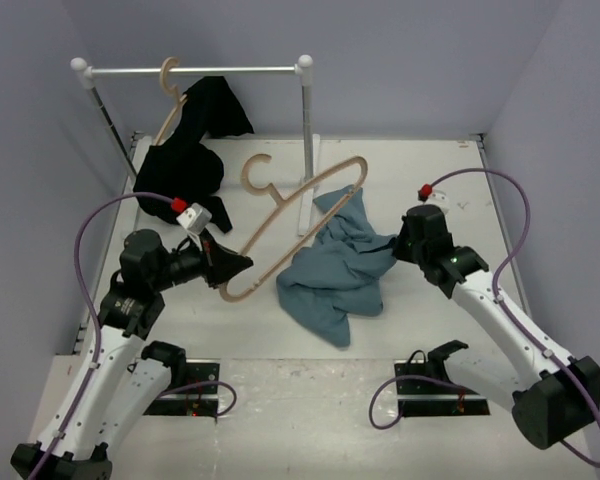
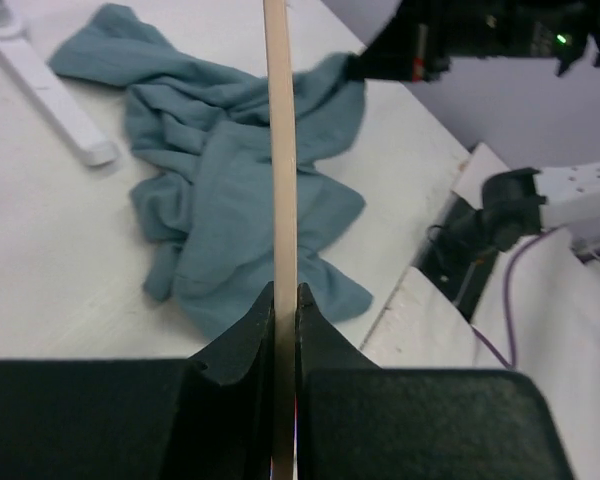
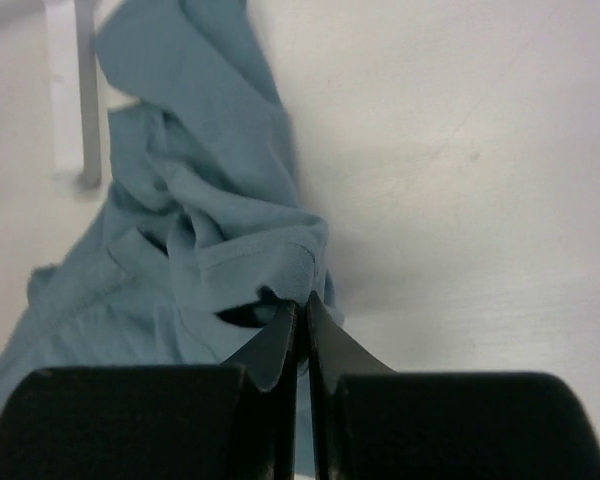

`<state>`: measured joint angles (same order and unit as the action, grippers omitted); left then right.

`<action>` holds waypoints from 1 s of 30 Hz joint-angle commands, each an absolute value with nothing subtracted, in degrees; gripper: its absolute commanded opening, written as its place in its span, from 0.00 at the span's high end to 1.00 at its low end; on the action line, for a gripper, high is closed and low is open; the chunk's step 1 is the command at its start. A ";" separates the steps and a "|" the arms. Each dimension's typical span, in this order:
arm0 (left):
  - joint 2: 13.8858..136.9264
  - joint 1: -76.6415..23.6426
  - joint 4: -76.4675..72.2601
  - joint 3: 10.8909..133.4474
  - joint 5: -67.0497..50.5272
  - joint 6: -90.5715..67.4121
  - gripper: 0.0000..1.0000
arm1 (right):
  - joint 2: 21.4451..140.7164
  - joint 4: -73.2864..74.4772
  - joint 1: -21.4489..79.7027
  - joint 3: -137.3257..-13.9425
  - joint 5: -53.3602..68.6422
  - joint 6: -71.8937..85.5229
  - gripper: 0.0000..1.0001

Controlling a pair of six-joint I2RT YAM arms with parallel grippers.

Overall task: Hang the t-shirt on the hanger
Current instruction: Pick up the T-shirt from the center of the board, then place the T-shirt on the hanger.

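Observation:
The slate-blue t-shirt lies crumpled on the white table, mid-right. It also shows in the left wrist view and the right wrist view. The pale wooden hanger is held raised and tilted, its hook pointing back. My left gripper is shut on the hanger's lower left arm; its bar runs between the jaws. My right gripper is shut on a fold at the t-shirt's right edge.
A white rack with a metal rail stands at the back. A twin hanger draped in a black garment hangs from it. The rack's right post and white foot stand just behind the t-shirt.

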<state>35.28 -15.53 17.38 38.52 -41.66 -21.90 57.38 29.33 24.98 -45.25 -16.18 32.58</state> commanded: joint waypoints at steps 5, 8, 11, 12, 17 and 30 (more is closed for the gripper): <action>36.23 -15.64 12.83 35.79 -58.62 -31.27 1.00 | 66.62 22.41 16.62 -58.36 -7.84 27.63 1.00; 36.73 -15.73 12.15 34.28 -59.20 -32.34 1.00 | 70.43 22.07 16.44 -61.21 -4.96 26.73 1.00; 39.56 -15.78 11.58 32.53 -58.62 -32.10 1.00 | 71.00 21.02 16.44 -61.56 -3.71 26.72 1.00; 40.67 -15.81 11.30 31.85 -58.25 -32.01 1.00 | 70.94 20.56 16.44 -61.53 -3.25 26.72 1.00; 44.08 -16.09 9.36 30.74 -54.79 -31.69 1.00 | 69.83 19.56 16.44 -60.42 -2.06 26.09 1.00; 47.60 -17.40 1.88 29.78 -53.36 -33.31 1.00 | 69.53 18.11 16.44 -58.85 2.44 23.26 1.00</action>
